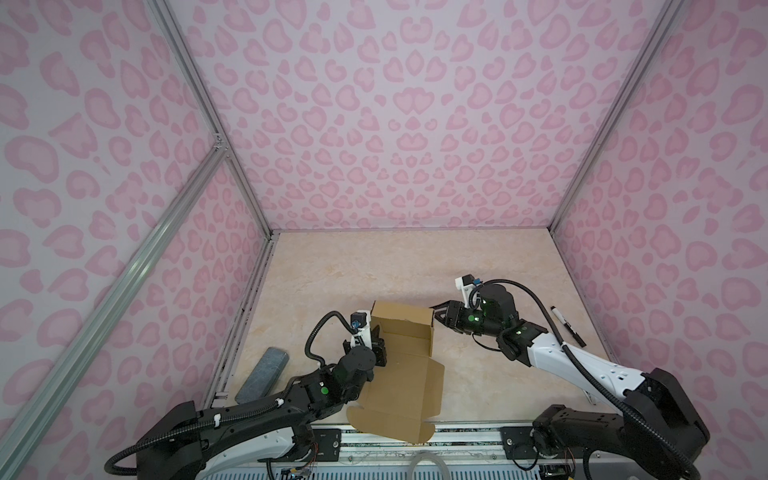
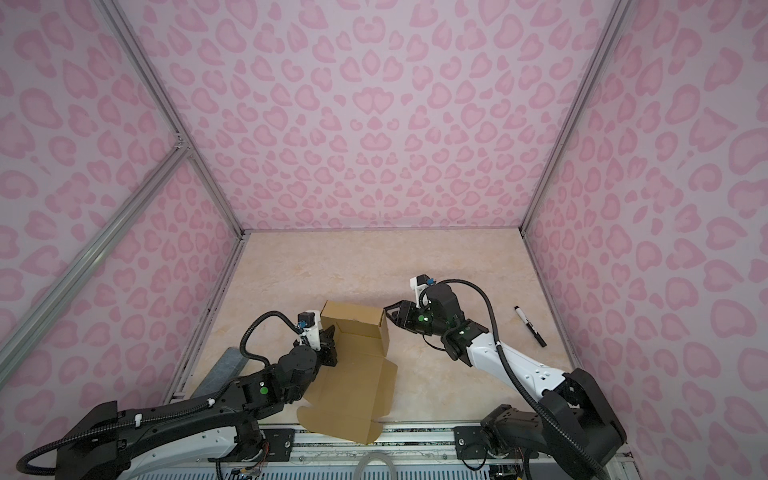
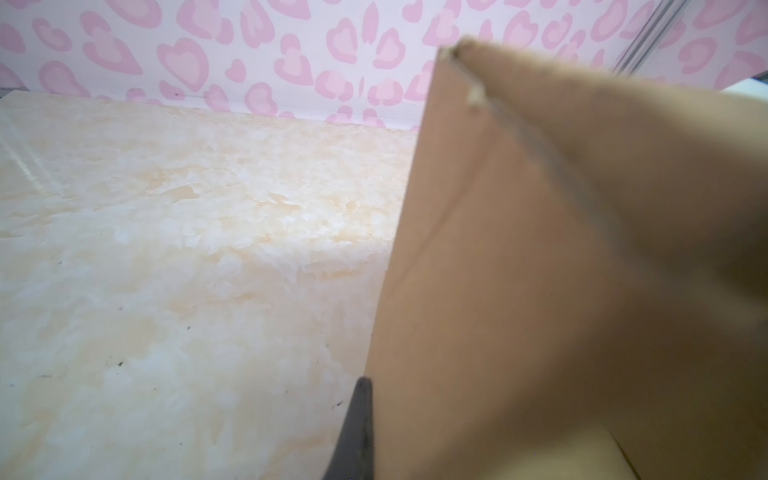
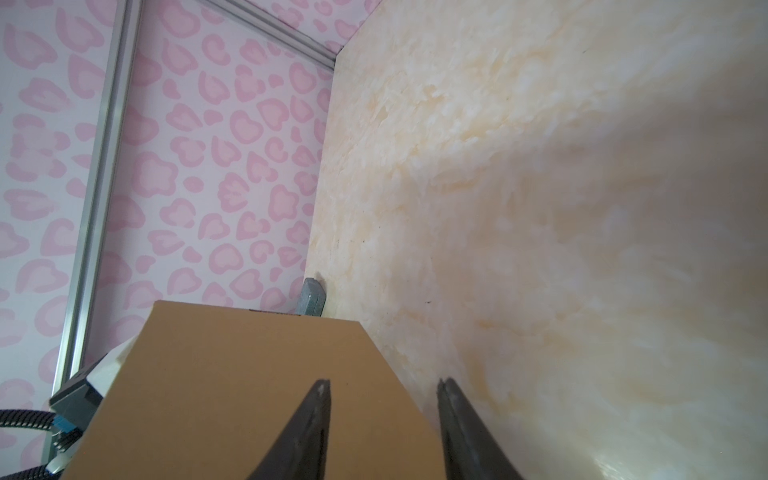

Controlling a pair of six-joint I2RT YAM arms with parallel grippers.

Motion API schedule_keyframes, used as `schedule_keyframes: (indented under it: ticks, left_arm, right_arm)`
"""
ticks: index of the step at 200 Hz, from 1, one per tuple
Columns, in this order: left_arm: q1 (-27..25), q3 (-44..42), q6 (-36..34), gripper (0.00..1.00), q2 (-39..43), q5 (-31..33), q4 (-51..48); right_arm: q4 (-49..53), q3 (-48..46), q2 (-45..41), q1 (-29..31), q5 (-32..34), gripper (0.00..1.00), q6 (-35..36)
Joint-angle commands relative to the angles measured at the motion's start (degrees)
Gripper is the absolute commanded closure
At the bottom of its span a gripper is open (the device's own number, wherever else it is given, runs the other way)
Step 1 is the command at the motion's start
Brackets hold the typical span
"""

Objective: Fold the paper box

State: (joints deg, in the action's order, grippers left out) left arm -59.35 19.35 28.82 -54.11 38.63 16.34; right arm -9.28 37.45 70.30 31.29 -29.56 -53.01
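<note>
**A:** Where is the paper box (image 1: 403, 374)?

**B:** Near the front of the bench (image 1: 374, 266), between the two arms. At its far end three walls stand upright. The rest lies flat toward the front, and its last flap hangs out past the bench's front edge.

**A:** And the left gripper (image 1: 377, 334)?

**B:** It is clenched on the box's left wall, near the top of that wall. The left wrist view shows only one dark finger (image 3: 357, 428), lying against the outer face of the cardboard (the other finger is hidden behind the wall).

**A:** Is the right gripper (image 1: 437, 318) holding anything?

**B:** No, it's released. In the right wrist view its jaws stand apart, one finger (image 4: 307, 432) in front of the brown panel and the other in front of bare bench. In both top views its tips are at the upper corner of the box's right wall. I cannot tell whether they touch it.

**A:** Anything else on the bench?

**B:** A grey felt block (image 1: 262, 374) lies at the left edge, beside the left arm and apart from the box. A black marker (image 1: 568, 326) lies on the right side beyond the right arm, well apart from the box.
</note>
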Motion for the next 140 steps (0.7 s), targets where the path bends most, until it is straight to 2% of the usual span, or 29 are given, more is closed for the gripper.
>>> schedule_keyframes:
  ticks: [1, 52, 99, 140]
  left_arm:
    - [0.2, -0.11, 1.76, 0.96, -0.07, -1.58, 1.22]
    - [1.17, 2.7, 4.96, 0.96, -4.74, -4.03, -2.45]
    - [2.43, 6.56, 7.39, 0.96, -9.26, -7.82, -7.42]
    - [6.49, 11.07, 10.61, 0.96, -14.21, -16.16, -14.35]
  right_arm:
    - [6.15, -0.02, -2.64, -1.69, 4.84, 0.55, 2.89]
    - [14.28, 1.31, -9.16, -3.41, 12.33, 0.55, 6.56]
    - [17.83, 2.37, -10.1, -4.08, 12.16, 0.55, 7.57]
    - [20.23, 3.31, -10.27, -4.1, 11.59, 0.54, 8.48]
